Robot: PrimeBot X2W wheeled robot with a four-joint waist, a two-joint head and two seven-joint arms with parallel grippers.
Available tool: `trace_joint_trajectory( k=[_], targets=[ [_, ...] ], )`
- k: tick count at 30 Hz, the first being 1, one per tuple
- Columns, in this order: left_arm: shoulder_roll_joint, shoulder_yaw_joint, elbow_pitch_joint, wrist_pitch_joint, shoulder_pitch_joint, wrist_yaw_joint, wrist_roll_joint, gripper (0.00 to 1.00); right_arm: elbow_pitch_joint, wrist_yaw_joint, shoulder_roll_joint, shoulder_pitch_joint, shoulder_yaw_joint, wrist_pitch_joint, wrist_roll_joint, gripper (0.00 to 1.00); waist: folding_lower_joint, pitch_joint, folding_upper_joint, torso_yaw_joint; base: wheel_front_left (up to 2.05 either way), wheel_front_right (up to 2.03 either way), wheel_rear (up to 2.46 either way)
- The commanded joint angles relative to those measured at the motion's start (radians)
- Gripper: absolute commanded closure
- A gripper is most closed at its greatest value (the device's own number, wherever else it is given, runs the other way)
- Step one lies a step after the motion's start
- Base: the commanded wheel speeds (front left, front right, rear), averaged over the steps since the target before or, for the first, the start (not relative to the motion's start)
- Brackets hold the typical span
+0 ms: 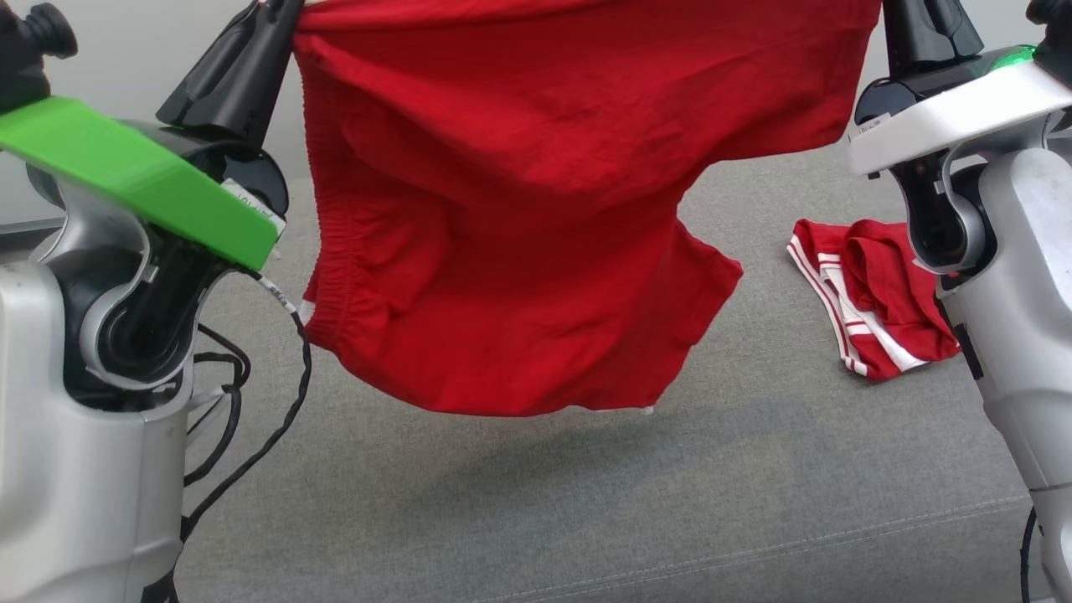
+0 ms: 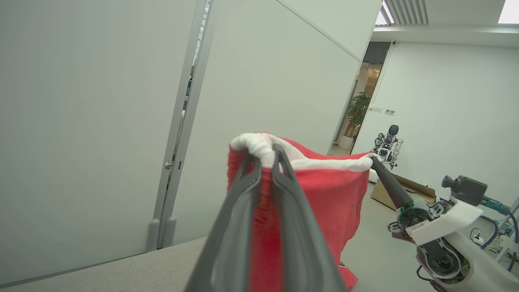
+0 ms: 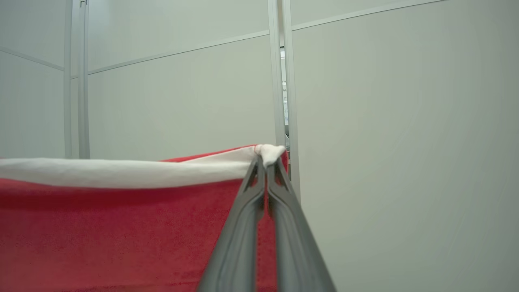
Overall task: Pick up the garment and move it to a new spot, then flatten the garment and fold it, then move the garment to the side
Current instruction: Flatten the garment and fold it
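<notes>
A red garment [image 1: 519,218] with a white edge hangs in the air above the grey surface, stretched between both arms. My left gripper [image 2: 265,156] is shut on its white-trimmed corner [image 2: 259,148], with red cloth [image 2: 324,194] running down between the fingers. My right gripper [image 3: 266,158] is shut on the opposite corner, and the white band [image 3: 121,172] runs taut away from it. In the head view the left gripper [image 1: 280,12] and the right gripper [image 1: 896,12] pinch the top corners at the frame's upper edge. The garment's lower hem hangs free of the surface.
A second red garment with white stripes [image 1: 871,293] lies crumpled on the grey padded surface [image 1: 586,502] at the right. Black cables [image 1: 251,402] hang by the left arm. Pale wall panels stand behind. Another robot [image 2: 387,144] stands far off by a doorway.
</notes>
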Motion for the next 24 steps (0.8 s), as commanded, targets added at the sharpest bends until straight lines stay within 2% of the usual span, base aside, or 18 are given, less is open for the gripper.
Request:
trace_joint_trajectory(
  k=[1, 3, 9, 15, 19, 21, 24],
  targets=[
    [0.003, -0.003, 0.012, -0.002, -0.017, 0.000, 0.007, 1.00, 0.009, -0.001, 0.001, -0.012, 0.000, -0.002, -0.010, 1.00, 0.0001, 0.006, -0.0001, -0.002, 0.00, 0.00, 0.00],
    [0.005, -0.018, 0.048, -0.009, -0.032, -0.014, 0.025, 1.00, 0.034, -0.001, 0.012, -0.027, 0.006, -0.001, -0.007, 1.00, 0.0001, 0.018, -0.0001, -0.005, 0.00, 0.00, 0.00],
    [0.019, -0.083, 0.302, -0.075, -0.190, -0.052, 0.130, 1.00, 0.232, -0.001, 0.068, -0.205, 0.116, 0.033, -0.015, 1.00, 0.0001, 0.131, -0.0001, -0.026, 0.00, 0.00, 0.00],
    [0.019, -0.157, 0.560, -0.253, -0.484, -0.076, 0.268, 1.00, 0.484, -0.001, 0.143, -0.494, 0.156, 0.017, -0.046, 1.00, 0.0001, 0.336, -0.0001, -0.034, 0.00, 0.00, 0.00],
    [0.021, -0.206, 0.713, -0.428, -0.696, -0.079, 0.365, 1.00, 0.584, -0.001, 0.182, -0.691, 0.098, -0.002, -0.111, 1.00, 0.0001, 0.482, -0.0001, -0.040, 0.00, 0.00, 0.00],
    [0.027, -0.235, 0.775, -0.530, -0.800, -0.080, 0.420, 1.00, 0.536, -0.001, 0.186, -0.768, 0.032, -0.004, -0.174, 1.00, 0.0001, 0.549, -0.0001, -0.044, 0.00, 0.00, 0.00],
    [0.008, -0.284, 0.847, -0.650, -0.921, -0.080, 0.452, 1.00, 0.448, -0.001, 0.203, -0.794, -0.077, -0.001, -0.288, 1.00, 0.0001, 0.639, -0.0001, -0.043, 0.00, 0.00, 0.00]
  ],
)
